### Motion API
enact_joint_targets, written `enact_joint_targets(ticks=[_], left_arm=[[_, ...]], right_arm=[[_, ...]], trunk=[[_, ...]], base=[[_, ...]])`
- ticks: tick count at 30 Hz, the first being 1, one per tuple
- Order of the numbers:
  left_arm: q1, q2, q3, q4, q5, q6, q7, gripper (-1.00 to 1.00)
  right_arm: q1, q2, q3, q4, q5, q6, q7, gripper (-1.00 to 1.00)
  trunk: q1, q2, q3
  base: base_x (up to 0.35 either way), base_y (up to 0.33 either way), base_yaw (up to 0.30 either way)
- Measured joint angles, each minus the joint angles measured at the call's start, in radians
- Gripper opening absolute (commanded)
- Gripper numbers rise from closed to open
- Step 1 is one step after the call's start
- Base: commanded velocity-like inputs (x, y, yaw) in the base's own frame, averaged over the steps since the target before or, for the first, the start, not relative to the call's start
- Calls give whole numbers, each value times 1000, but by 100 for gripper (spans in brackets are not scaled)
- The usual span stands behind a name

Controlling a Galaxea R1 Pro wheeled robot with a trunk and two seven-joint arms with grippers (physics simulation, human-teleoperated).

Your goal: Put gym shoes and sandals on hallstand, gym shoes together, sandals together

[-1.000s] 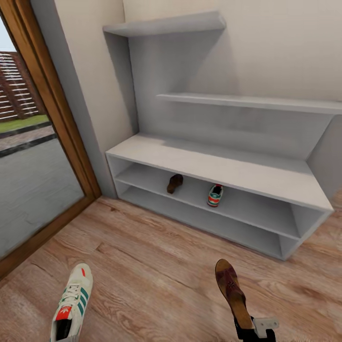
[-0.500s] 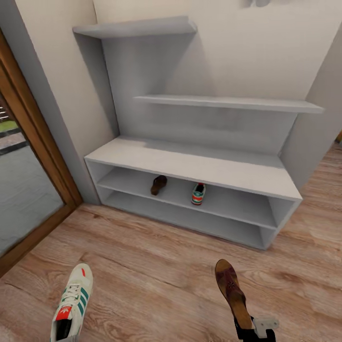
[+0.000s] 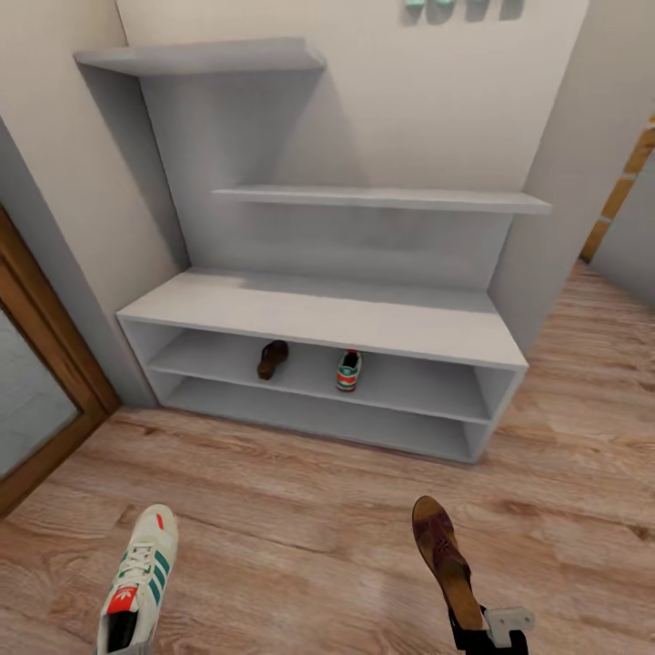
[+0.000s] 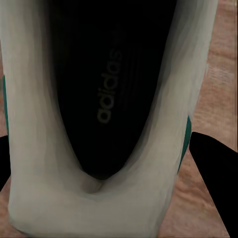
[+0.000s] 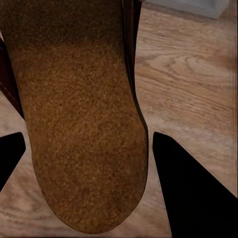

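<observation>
Robot faced the hallstand point(image 3: 318, 314), a shoe carried in each gripper.
Lower left of frame: left gripper point(image 4: 106, 208) clamped the heel of a gym shoe point(image 3: 138, 578) above the corridor floor point(image 3: 300, 537). Frame centre, rack's upper shelf level: one sandal point(image 3: 271, 358) left of the second gym shoe point(image 3: 348, 370), apart. Lower right: right gripper point(image 5: 87, 163) clamped the other sandal point(image 3: 444, 559).
</observation>
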Motion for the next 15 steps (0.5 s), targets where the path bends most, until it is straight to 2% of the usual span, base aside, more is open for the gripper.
enact_joint_targets(ticks=[4,11,15], left_arm=[[0,0,0,0,0,0,0,-100],[0,0,0,0,-1,0,0,-100],[0,0,0,0,-1,0,0,-100]], right_arm=[[0,0,0,0,0,0,0,-100],[0,0,0,0,0,0,0,-100],[0,0,0,0,0,0,1,-100]], trunk=[[0,0,2],[0,0,6],[0,0,9]], base=[[0,-97,-243],[0,-234,-243],[0,-154,-243]])
